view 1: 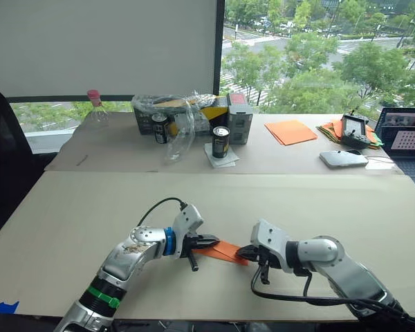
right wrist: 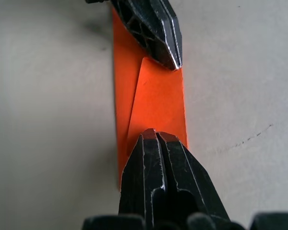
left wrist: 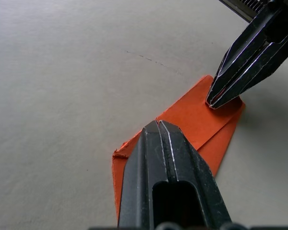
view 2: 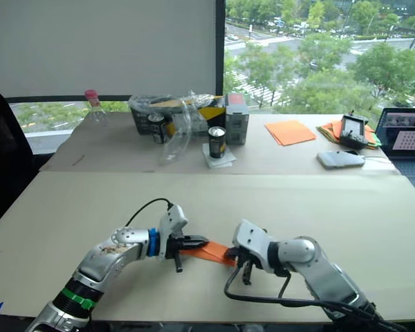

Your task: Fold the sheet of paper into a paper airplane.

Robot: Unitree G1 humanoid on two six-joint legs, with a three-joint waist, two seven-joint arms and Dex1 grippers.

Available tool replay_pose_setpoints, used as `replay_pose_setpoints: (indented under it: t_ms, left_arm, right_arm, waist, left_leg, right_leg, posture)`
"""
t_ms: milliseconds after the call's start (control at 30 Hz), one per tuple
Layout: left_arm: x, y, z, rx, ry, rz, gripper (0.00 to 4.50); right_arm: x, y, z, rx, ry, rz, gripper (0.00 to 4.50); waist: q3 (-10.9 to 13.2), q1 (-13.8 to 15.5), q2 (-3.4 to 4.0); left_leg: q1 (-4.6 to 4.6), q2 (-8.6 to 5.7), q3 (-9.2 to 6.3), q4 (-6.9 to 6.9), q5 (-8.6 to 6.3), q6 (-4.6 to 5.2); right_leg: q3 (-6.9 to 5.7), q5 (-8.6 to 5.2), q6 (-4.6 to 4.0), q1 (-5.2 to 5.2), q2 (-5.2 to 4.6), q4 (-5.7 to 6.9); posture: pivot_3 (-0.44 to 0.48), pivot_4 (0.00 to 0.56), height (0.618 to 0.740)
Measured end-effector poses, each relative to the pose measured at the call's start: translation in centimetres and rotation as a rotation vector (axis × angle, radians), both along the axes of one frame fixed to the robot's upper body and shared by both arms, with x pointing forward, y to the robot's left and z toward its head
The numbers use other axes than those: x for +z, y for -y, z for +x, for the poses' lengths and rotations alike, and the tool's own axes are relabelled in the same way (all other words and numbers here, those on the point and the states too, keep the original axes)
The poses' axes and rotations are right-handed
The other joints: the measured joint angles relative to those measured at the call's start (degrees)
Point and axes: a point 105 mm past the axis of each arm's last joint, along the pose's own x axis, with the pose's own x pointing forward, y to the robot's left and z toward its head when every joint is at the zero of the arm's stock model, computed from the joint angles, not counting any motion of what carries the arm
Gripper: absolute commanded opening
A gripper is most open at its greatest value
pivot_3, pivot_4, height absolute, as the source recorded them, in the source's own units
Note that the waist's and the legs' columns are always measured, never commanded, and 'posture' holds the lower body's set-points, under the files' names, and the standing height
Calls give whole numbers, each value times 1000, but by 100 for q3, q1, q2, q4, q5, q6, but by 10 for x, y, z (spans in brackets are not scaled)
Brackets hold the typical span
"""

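Two grippers: you have the left gripper (view 1: 209, 242) and the right gripper (view 1: 245, 252) facing each other tip to tip at the near middle of the pale beige cardboard-covered table (view 1: 69, 207), with the paper between them.
Paper: the thin bright orange sheet of paper (view 1: 221, 250), already folded into a narrow layered strip with one flap lying over the other, sits flat on the table at the grippers' tips.
Left claw: its black fingers (left wrist: 156, 153) are pressed together with no gap, tips resting on one end of the strip; I judge it is pinning the paper down, not gripping it.
Right claw: its fingers (right wrist: 156, 158) are likewise closed tight, tips on the opposite end of the strip.
Step in hand: it looks like you are pressing a fold flat.
How to do it well: keep one tip planted as an anchor and run the other along the crease, so the flap's edge stays lined up with the layer below.
Watch for: the light paper sliding on the smooth board if both tips push the same way.
Background: the stack of smooth orange sheets (view 1: 290, 131) at the far side lies well apart; leave it alone.
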Motion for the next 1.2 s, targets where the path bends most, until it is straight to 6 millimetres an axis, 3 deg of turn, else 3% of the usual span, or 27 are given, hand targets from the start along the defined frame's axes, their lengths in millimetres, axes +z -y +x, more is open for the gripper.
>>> replay_pose_setpoints:
  t_ms: [167, 433, 533, 633, 733, 933, 1200]
  left_arm:
    - [-1, 1, 0, 0, -11, -8, 0]
    - [3, -3, 0, -13, -38, -46, 0]
    - [15, -24, -1, -11, -80, -90, 0]
    - [39, -43, 5, 6, -52, -138, 0]
    - [57, -69, 6, 21, -23, -97, 0]
    - [66, -76, -7, -6, -34, -63, 0]
    - [61, -76, -23, -2, -64, -34, 0]
  right_arm:
    - [-1, 18, -11, 28, -30, -45, 16]
    - [8, 30, -18, 36, -104, 2, 16]
    - [15, 27, -29, 66, -159, 20, 16]
    - [25, 15, -35, 109, -171, 58, 16]
    - [44, -2, -21, 127, -101, 84, 16]
    - [51, -34, -5, 132, -61, 119, 16]
    - [47, -31, 35, 17, -36, 72, 16]
  waist:
    - [-1, 12, -1]
    - [3, 21, -2]
    - [22, -50, -2]
    - [24, -73, -2]
    - [31, -126, -5]
    - [45, -60, -6]
    - [57, -76, -9]
  left_leg:
    - [16, 0, 0, 0, -2, 3]
    - [-19, 0, 1, 1, -2, 5]
    - [-48, 9, 1, 0, -1, 2]
    - [-83, 11, 3, 1, 6, -8]
    - [-88, 14, 7, 0, 9, -12]
    - [-96, 8, 3, 1, 7, -10]
    - [-99, 9, 3, 2, 15, -21]
  right_leg:
    - [0, -31, 52, 18, -3, -3]
    - [2, -3, 5, -13, -4, -2]
    - [2, 1, -1, -51, 5, 4]
    - [4, 10, -15, -97, 5, 11]
    - [6, 18, -25, -106, 7, 11]
    - [3, 17, -23, -110, 7, 6]
    - [5, 23, -28, -119, 10, 13]
  posture:
    - [0, 150, 670]
    - [0, 150, 670]
    - [0, 150, 670]
    - [0, 150, 670]
    - [0, 150, 670]
    - [0, 150, 670]
    - [0, 150, 670]
